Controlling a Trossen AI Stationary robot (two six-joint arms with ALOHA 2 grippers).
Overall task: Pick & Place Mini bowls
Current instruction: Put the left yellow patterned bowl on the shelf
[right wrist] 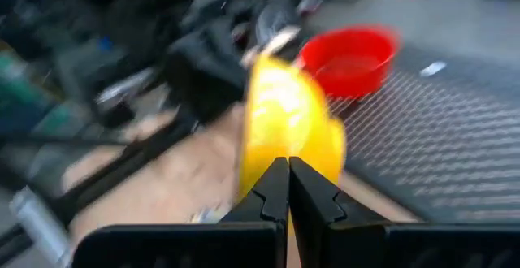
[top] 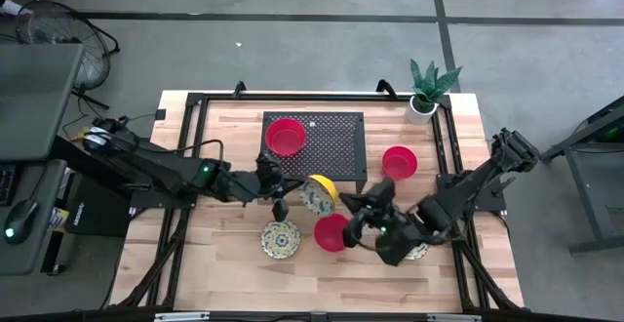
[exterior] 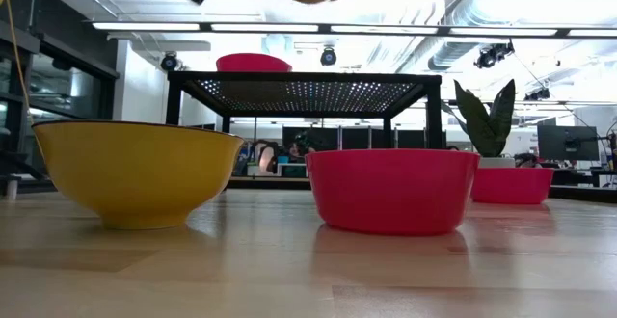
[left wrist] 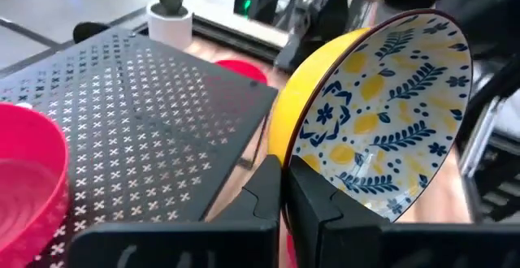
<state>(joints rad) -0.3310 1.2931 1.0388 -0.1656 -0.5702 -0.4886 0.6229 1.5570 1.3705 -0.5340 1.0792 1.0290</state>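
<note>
Both arms matte black w/ chunky jointed links. Left arm has a small green LED near its elbow and a cable bundle at the base. Right arm same build. Fingers black, angular, ridged plastic.

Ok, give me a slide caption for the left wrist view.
Left gripper shut on the rim of a tilted floral bowl, lifted beside the perforated black rack.

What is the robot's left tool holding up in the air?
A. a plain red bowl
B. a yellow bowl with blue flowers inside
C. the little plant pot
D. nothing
B: the left tool is shut on the rim of the yellow bowl with blue flowers inside, which hangs tilted above the table beside the black rack.
</note>
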